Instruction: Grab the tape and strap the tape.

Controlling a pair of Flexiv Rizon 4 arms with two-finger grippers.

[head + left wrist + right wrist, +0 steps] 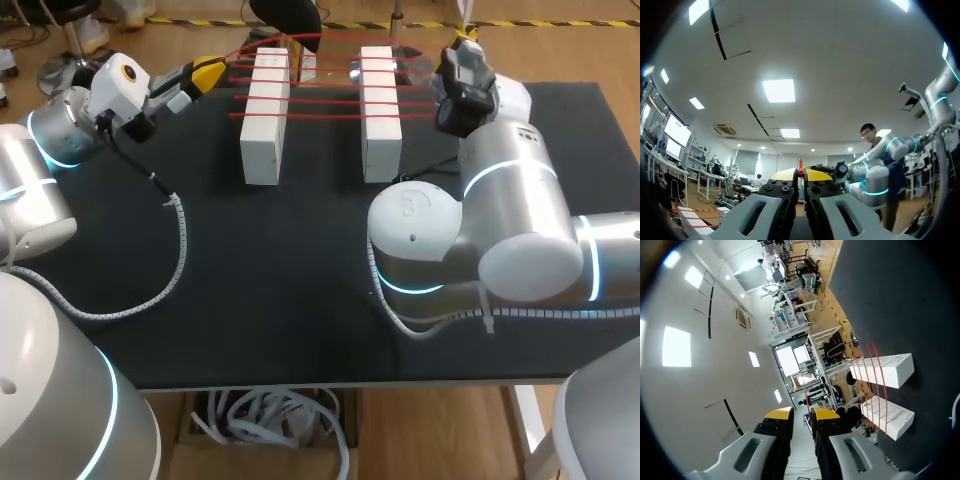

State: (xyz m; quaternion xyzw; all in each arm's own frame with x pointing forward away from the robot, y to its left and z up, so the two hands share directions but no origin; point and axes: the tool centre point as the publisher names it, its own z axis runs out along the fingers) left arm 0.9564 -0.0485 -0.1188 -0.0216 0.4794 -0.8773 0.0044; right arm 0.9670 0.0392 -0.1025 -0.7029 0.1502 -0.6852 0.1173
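Note:
Several strands of red tape (322, 84) run across two upright white blocks (264, 116) (381, 112) at the back of the black table. My left gripper (207, 73) is left of the blocks, shut on the tape's end; the left wrist view shows a red strip (800, 171) pinched between its yellow tips (800, 175). My right gripper (462, 42) is at the far right of the blocks. In the right wrist view its tips (802, 415) stand slightly apart, with a thin red strand running up between them. The blocks (885, 371) and strands (874, 380) lie beside it.
My right arm's bulky joints (470, 240) cover the table's right middle. A white coiled cable (181, 250) from the left arm trails over the left half of the table (280, 300). A dark object (288, 14) sits behind the blocks at the far edge.

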